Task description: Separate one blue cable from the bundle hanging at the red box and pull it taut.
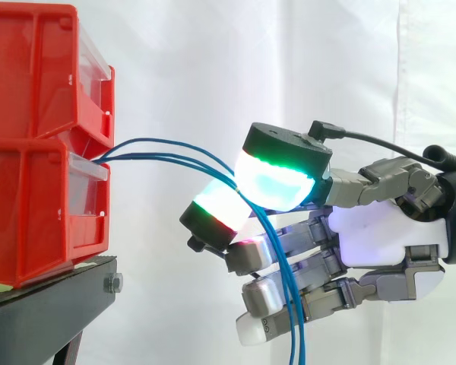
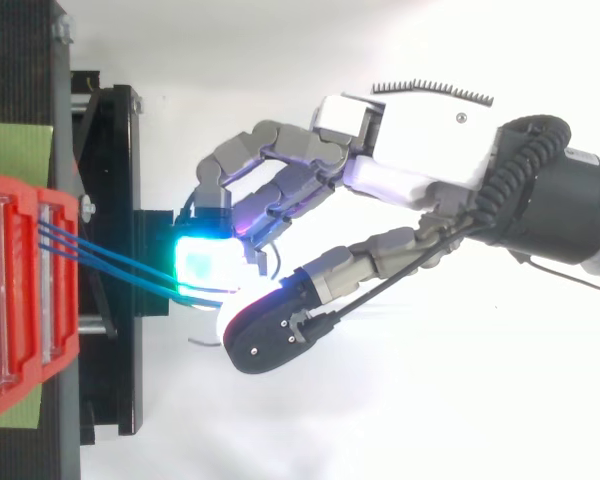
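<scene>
Three thin blue cables leave the gap between the stacked red bins and arc right toward my hand. A green-cyan glowing fingertip and a second pad glowing red and green close on the cables from either side, just right of the bins. Past the pinch the strands drop in front of the lower curled fingers and run out of the bottom of the side view. From above, the blue cables stretch from the red bins to the glowing pad; the hand reaches in from the right.
The bins stand on a black stand with a bolt at its corner; its black frame juts toward the hand in the top view. A white curtain hangs behind.
</scene>
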Robot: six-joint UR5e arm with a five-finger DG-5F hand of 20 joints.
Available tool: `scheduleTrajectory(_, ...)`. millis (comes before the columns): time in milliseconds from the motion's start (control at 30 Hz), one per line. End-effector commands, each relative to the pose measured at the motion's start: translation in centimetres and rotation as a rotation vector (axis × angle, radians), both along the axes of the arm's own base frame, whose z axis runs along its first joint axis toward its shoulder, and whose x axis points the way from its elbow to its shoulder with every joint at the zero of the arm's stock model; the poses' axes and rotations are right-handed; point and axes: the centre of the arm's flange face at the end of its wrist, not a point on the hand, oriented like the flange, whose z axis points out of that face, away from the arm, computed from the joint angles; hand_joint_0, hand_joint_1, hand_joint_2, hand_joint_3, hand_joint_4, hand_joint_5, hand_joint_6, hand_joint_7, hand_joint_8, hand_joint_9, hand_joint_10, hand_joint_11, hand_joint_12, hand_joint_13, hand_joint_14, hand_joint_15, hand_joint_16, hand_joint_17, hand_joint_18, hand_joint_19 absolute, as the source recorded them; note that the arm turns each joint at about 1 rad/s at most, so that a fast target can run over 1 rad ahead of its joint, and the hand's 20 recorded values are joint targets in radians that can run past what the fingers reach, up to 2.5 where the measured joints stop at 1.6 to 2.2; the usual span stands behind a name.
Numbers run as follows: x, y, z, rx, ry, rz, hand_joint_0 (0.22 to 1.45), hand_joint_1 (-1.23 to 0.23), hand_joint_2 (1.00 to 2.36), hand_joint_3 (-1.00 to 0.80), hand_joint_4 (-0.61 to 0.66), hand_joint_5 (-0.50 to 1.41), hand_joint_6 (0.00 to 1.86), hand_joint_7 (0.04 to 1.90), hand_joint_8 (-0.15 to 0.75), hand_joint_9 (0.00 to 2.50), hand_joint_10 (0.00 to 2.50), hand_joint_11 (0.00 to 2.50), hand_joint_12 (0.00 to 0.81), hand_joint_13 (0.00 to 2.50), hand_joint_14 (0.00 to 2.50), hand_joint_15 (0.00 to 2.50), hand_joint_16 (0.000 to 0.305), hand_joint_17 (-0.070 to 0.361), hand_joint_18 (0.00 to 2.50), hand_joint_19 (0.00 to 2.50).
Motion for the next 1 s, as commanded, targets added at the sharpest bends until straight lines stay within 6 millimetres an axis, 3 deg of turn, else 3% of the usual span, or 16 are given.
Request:
scheduleTrajectory(0,0.01,-0.03,-0.03,0.003,0.0,0.0,0.84,-0.91,1.01,-0.39,-0.18,-0.27,0.92,0.99,0.151,0.7,0.01,1.26,0.35,0.65,0.03,0.83,0.048,0.108,0.45,0.49)
scheduleTrajectory(133,0.0,-0.14,0.08,0.004,-0.002,-0.001,0.84,-0.92,1.02,-0.32,-0.19,-0.28,0.91,1.0,0.15,0.62,0.02,1.22,0.346,0.55,0.02,0.74,0.049,0.11,0.39,0.47)
scheduleTrajectory(200,-0.05,-0.15,0.04,0.005,0.002,-0.002,0.83,-0.93,1.01,-0.42,-0.19,-0.28,0.91,1.0,0.153,0.6,0.01,1.22,0.341,0.52,0.02,0.71,0.049,0.111,0.41,0.43)
scheduleTrajectory(233,-0.07,-0.16,0.03,0.005,0.004,-0.002,0.81,-0.96,1.0,-0.5,-0.19,-0.28,0.91,0.98,0.153,0.59,0.02,1.24,0.343,0.53,0.02,0.7,0.05,0.112,0.44,0.39)
scheduleTrajectory(433,-0.08,-0.16,0.14,0.005,0.002,-0.002,0.63,-0.95,1.0,-0.5,-0.12,-0.26,0.9,0.96,0.19,0.71,0.01,1.26,0.363,0.6,0.02,0.73,0.05,0.112,0.46,0.44)
scheduleTrajectory(667,-0.21,-0.17,0.4,0.004,0.007,0.0,0.65,-0.88,1.0,-0.5,-0.11,-0.25,0.9,0.96,0.202,0.79,0.01,1.27,0.368,0.64,0.02,0.73,0.049,0.111,0.49,0.46)
scheduleTrajectory(967,-0.27,-0.18,0.35,0.003,0.013,0.0,0.56,-0.83,1.0,-0.5,-0.07,-0.25,0.9,0.93,0.225,0.81,0.01,1.28,0.376,0.66,0.02,0.73,0.05,0.113,0.52,0.49)
